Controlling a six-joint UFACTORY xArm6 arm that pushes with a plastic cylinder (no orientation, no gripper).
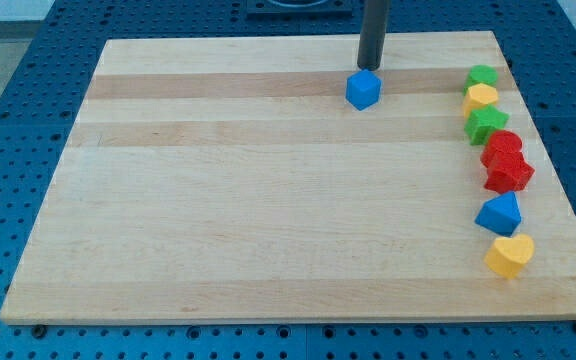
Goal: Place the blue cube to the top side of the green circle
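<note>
While my tip [371, 68], a bare rod holding nothing, touches the blue cube [363, 89] just below it, the green circle [483, 76] lies well right.

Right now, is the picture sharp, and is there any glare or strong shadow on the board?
Camera view: light is even and soft, no glare on the board; the blocks cast only faint shadows. The blue cube and my tip, just above it toward the view's top, are sharp. The board's sides narrow toward the top from perspective.
</note>
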